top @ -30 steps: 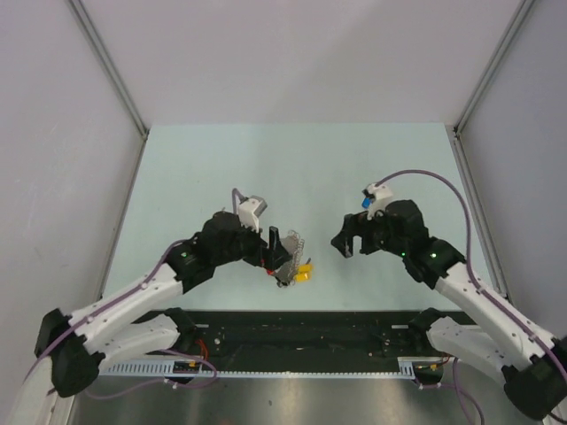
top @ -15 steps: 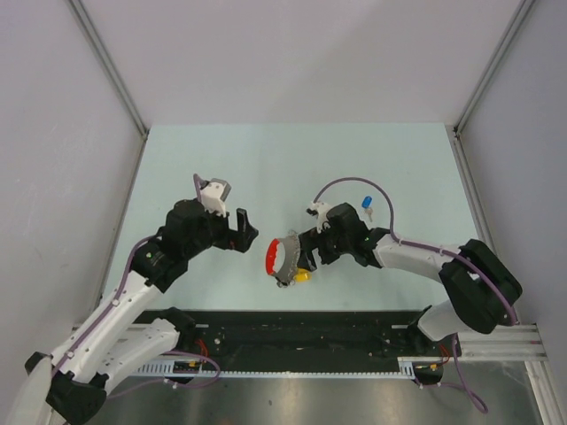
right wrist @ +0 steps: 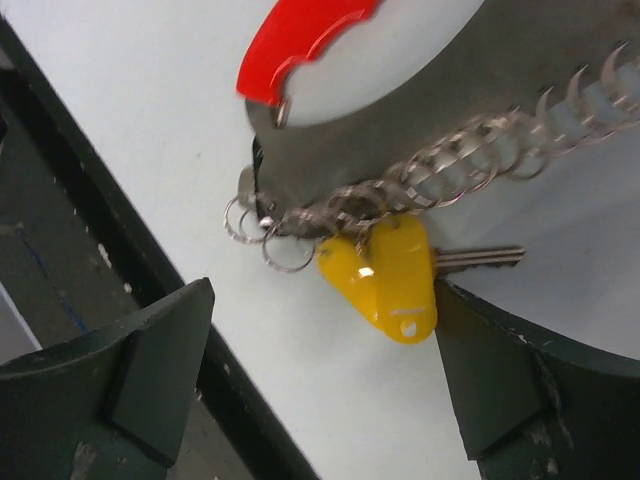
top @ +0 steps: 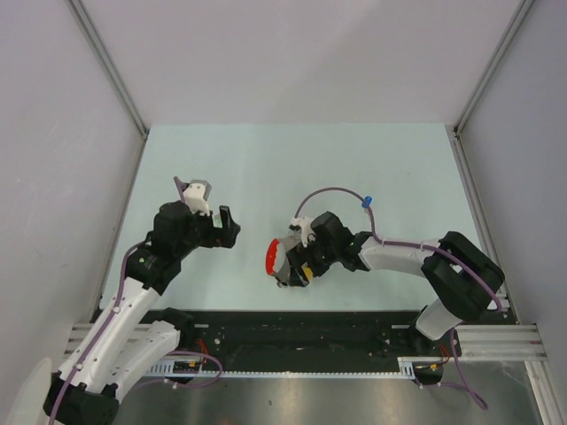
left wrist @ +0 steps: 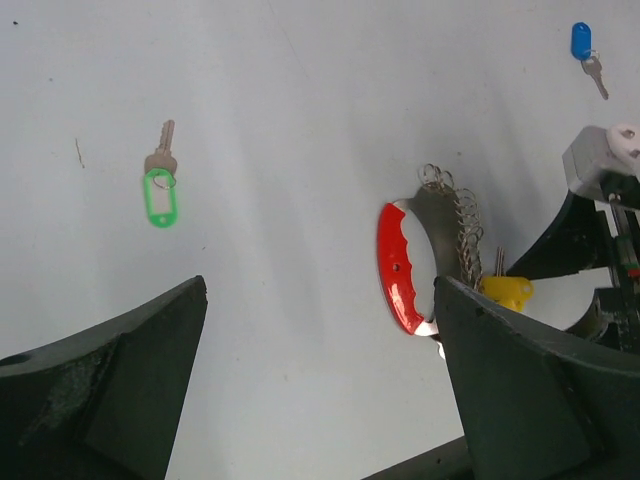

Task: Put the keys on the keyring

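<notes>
Left wrist view: the green key (left wrist: 158,190) lies flat at 10 o'clock from the left gripper (left wrist: 320,300), running 12 to 6. That gripper is spread and empty. The right gripper (right wrist: 322,292) is spread around the yellow key.

Pale table (top: 266,159) carries keyring (left wrist: 425,250), green key (left wrist: 158,190), blue key (left wrist: 583,45).

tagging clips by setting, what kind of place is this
Likely a robot lab test cell: a pale green table enclosed by plain grey panels, an aluminium rail along its near edge, and small props like the keyring.
</notes>
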`<state>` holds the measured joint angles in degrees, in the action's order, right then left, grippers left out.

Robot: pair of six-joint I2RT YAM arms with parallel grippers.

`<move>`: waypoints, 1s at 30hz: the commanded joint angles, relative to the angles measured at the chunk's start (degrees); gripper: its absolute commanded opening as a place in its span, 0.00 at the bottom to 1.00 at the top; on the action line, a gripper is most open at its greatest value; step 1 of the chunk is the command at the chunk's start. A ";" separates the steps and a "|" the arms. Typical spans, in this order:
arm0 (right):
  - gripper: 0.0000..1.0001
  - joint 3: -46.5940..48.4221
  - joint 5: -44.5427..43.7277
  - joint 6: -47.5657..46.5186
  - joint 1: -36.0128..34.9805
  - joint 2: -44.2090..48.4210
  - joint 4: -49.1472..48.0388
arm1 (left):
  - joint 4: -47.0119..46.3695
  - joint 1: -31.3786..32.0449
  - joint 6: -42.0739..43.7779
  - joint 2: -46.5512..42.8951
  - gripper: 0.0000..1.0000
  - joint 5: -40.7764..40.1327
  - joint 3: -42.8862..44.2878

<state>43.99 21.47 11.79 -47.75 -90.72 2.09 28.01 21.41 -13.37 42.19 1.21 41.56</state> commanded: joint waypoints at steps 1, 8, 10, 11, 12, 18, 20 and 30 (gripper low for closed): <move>0.95 1.36 -0.29 -0.63 -3.49 3.44 10.89 | -0.50 -1.02 3.26 -0.88 1.00 0.63 -0.08; 0.82 1.36 -2.13 -0.62 -5.96 9.94 14.18 | -0.50 -1.55 3.26 -1.85 1.00 1.60 -0.34; 0.77 1.36 -4.68 -1.24 -5.17 11.78 11.55 | -0.59 -1.55 3.35 -1.85 1.00 1.95 -0.25; 0.73 1.36 -5.64 -1.42 -4.55 12.14 10.49 | -0.59 -1.55 3.26 -1.85 1.00 1.95 -0.34; 0.65 1.36 -7.66 -1.59 -3.42 12.23 8.04 | -0.59 -1.55 3.35 -1.68 1.00 1.95 -0.34; 0.39 1.72 -7.16 -6.24 -0.16 8.72 -0.93 | -0.24 -1.55 3.52 -1.68 1.00 1.43 -0.43; 0.34 2.15 -6.54 -6.78 0.90 6.97 -1.47 | -0.15 -1.55 3.52 -1.59 1.00 0.81 -0.43; 0.29 3.21 -3.37 -9.86 1.52 -2.79 -7.97 | -0.15 -1.72 3.96 -1.15 1.00 1.33 -0.43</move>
<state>44.99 16.67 4.34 -46.37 -90.87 -0.99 28.12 20.34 -12.84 41.04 1.65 41.23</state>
